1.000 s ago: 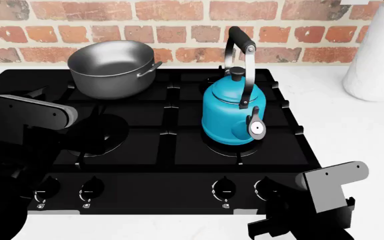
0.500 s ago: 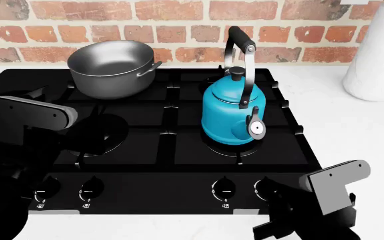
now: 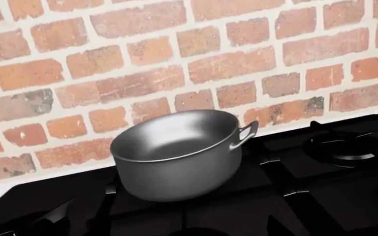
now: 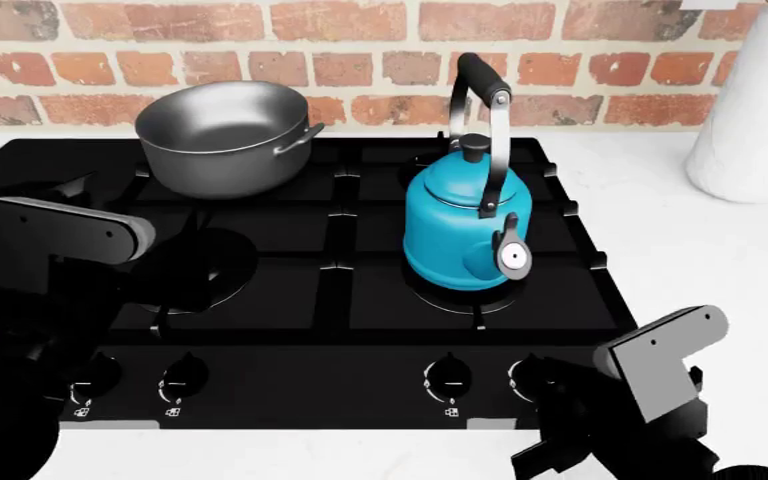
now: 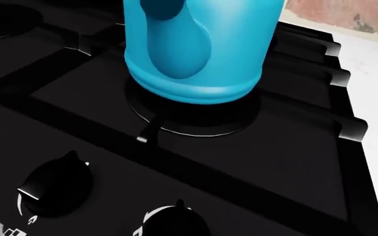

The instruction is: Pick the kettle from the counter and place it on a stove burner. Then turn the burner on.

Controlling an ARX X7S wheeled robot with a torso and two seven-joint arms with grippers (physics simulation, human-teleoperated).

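Teal kettle (image 4: 462, 228) upright on stove burner (image 5: 196, 118) — knobs (image 5: 56, 185) just beside

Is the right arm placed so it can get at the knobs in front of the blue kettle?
Probably yes. The right gripper hangs just in front of the two right-hand knobs, and nothing stands between them; the kettle sits farther back on its burner. Whether the gripper is open can't be seen.

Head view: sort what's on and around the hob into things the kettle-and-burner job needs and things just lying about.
Belongs to the job:
- kettle, upright on the front right stove burner
- control knobs along the hob's front edge
- right pincer, near those knobs

Just lying about:
- grey pot on the back left ring
- white cylinder on the counter
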